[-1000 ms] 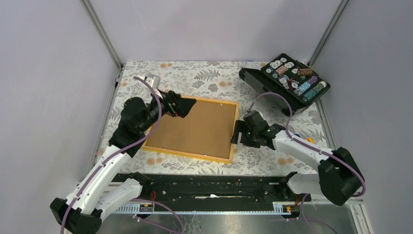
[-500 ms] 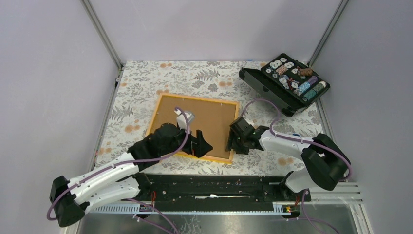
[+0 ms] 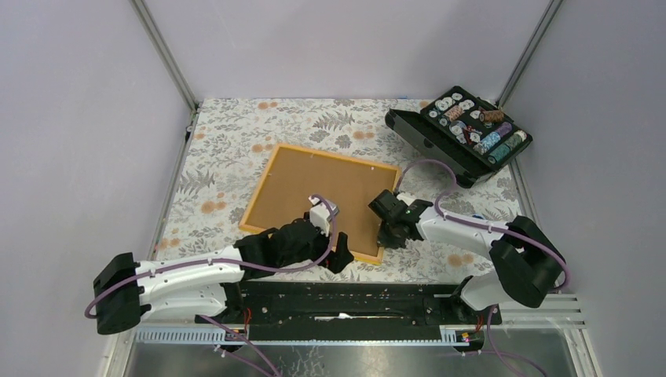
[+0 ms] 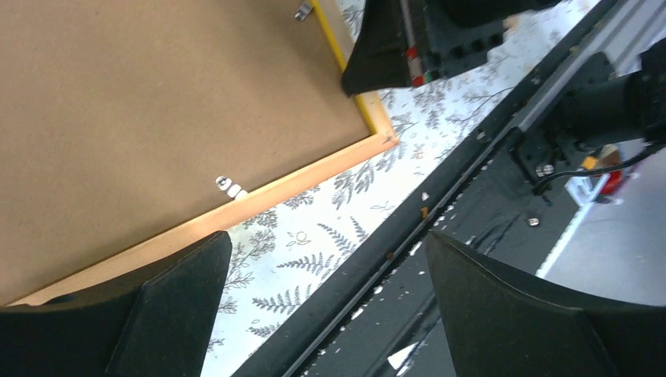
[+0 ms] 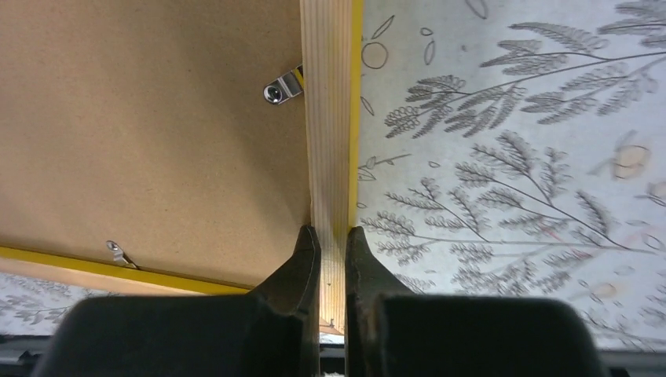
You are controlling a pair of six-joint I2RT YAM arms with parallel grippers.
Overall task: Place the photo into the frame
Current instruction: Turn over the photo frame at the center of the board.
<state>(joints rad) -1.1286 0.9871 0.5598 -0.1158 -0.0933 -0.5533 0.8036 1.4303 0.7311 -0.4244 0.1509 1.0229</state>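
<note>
The orange-yellow frame (image 3: 338, 155) lies back up and askew on the floral table. A plain brown board, the photo's reverse (image 3: 322, 184), fills it; no printed side shows. My right gripper (image 3: 386, 228) is shut on the frame's right rail near its near corner. In the right wrist view its fingers (image 5: 306, 259) pinch the pale wooden rail (image 5: 326, 118) beside the brown board (image 5: 141, 118). My left gripper (image 3: 342, 255) hangs open over the frame's near right corner. In the left wrist view it (image 4: 323, 259) spans the table's edge with nothing between its fingers, and the frame's near rail (image 4: 314, 169) lies just beyond.
An open black case of small round parts (image 3: 471, 129) stands at the back right. A black rail (image 3: 353, 298) runs along the table's near edge under both arms. Small metal clips (image 5: 283, 86) sit on the frame's back. Walls with metal posts close in the table.
The right gripper has shut on the frame's right rail. The frame has turned and shifted right. The left arm has swung from the frame's far left corner to its near right corner.
</note>
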